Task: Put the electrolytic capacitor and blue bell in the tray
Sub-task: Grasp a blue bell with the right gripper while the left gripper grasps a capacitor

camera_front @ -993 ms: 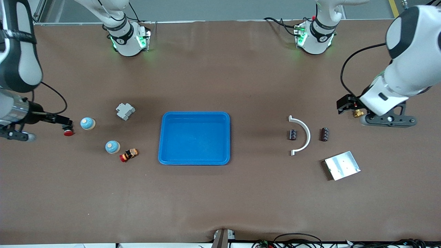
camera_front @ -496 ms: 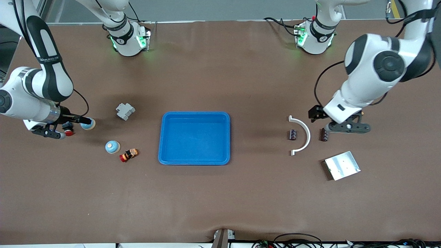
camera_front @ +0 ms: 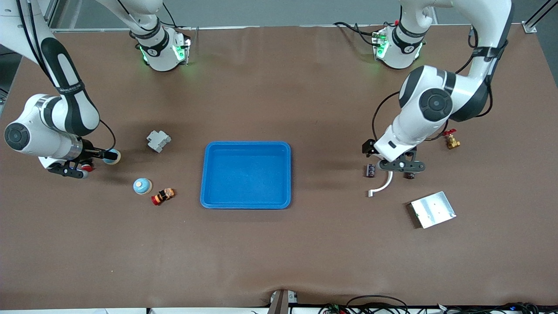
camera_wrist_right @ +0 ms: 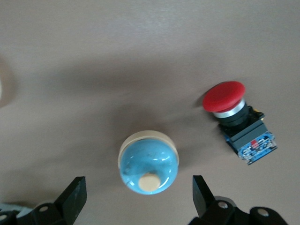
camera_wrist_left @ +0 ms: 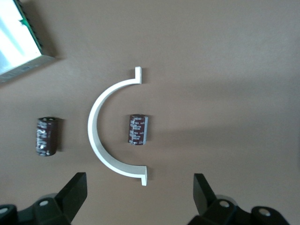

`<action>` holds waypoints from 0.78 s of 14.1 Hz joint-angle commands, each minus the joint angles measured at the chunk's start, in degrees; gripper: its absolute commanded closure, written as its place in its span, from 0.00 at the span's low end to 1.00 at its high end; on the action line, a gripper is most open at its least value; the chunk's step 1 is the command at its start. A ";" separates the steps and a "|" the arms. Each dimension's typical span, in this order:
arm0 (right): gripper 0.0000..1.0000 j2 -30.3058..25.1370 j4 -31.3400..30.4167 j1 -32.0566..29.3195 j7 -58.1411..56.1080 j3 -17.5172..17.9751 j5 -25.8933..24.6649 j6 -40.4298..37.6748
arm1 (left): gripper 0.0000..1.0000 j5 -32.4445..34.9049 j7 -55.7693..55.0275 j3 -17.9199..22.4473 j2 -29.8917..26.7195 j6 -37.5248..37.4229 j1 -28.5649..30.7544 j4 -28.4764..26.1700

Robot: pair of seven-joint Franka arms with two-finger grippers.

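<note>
The bright blue tray [camera_front: 246,203] lies mid-table. One blue bell [camera_front: 113,156] sits beside my right gripper [camera_front: 69,170]; a second bell [camera_front: 142,186] lies nearer the camera. In the right wrist view the bell [camera_wrist_right: 148,161] lies just ahead of the open, empty right gripper [camera_wrist_right: 138,199]. One dark capacitor [camera_front: 370,170] lies inside a white arc [camera_front: 382,186]; another [camera_front: 409,175] is partly hidden under my left gripper [camera_front: 400,165]. The left wrist view shows both capacitors [camera_wrist_left: 138,130] [camera_wrist_left: 47,136], the arc [camera_wrist_left: 104,140] and the open, empty left gripper [camera_wrist_left: 140,197] over the arc's end.
A red push button [camera_front: 87,167] [camera_wrist_right: 234,119] lies next to the bell by the right gripper. A grey part [camera_front: 158,141] and a red-and-yellow part [camera_front: 162,196] lie toward the right arm's end. A silver plate [camera_front: 433,209] and a brass valve [camera_front: 451,140] lie toward the left arm's end.
Both arms have swung in from the table's ends. The left gripper moved from the brass valve to over the arc and capacitors. The right gripper moved closer to the bell and red button.
</note>
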 commanded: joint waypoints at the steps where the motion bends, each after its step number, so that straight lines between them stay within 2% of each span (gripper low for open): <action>1: 0.00 2.04 0.11 -0.43 0.13 -0.04 -1.02 1.12 | 0.00 2.47 -1.03 -0.13 1.16 1.95 -0.22 -0.64; 5: 0.00 3.55 0.02 -0.08 0.13 -0.21 -1.02 2.09 | 0.00 3.97 -1.99 -0.04 4.84 6.51 -0.31 -1.07; 8: 0.00 3.72 0.11 -0.08 0.05 -0.30 -1.02 2.53 | 0.00 8.27 -4.80 -0.13 6.95 9.68 -0.13 -2.04; 11: 0.00 4.07 0.11 0.01 -0.04 -0.30 -1.02 2.79 | 0.00 8.72 -5.16 -0.04 8.89 12.84 -0.04 -2.74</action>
